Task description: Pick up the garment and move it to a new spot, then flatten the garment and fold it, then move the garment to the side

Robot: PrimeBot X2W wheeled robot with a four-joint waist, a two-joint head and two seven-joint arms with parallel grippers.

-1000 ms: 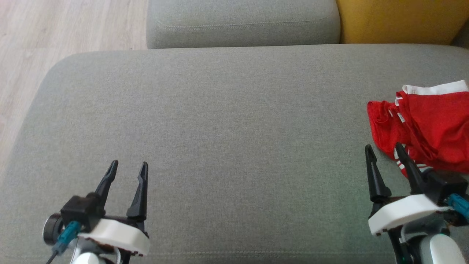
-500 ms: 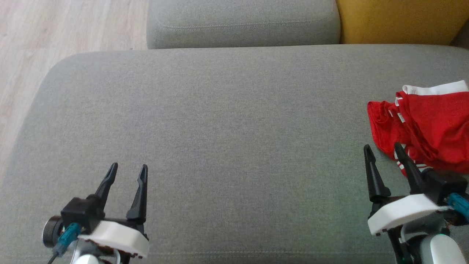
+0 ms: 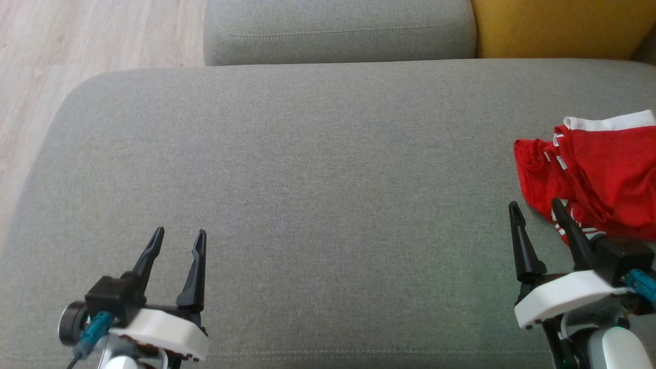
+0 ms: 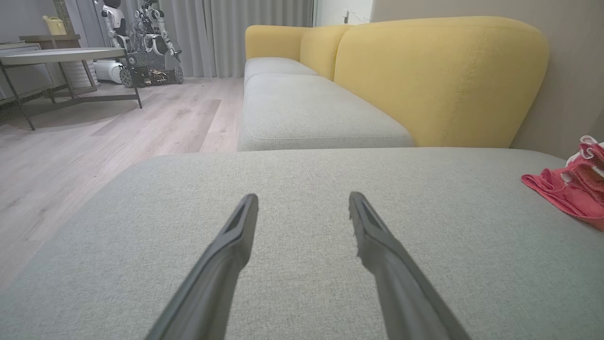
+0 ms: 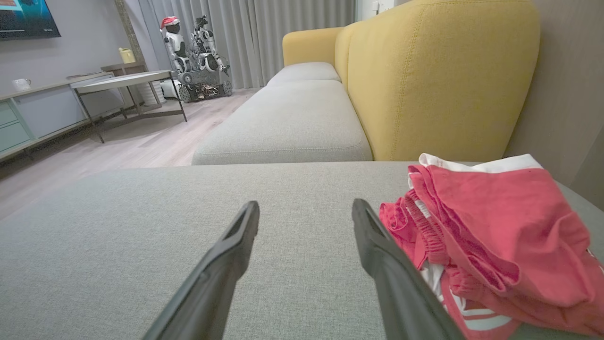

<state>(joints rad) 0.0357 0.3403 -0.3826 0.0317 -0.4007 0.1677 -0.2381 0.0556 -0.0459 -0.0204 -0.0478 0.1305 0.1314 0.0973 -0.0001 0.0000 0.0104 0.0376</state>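
left hand [image 3: 180, 233]: spread apart, empty, low over the grey seat cushion [image 3: 318, 169].
right hand [image 3: 534, 205]: spread apart, empty, its outer finger at the red shorts [image 3: 605, 174], perhaps touching.
red shorts: crumpled at the cushion's right end.

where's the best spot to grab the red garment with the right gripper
Pinch the red garment by its crumpled left-edge fold, coming from the near left with the open right gripper. That fold stands up off the grey cushion and lies nearest it.
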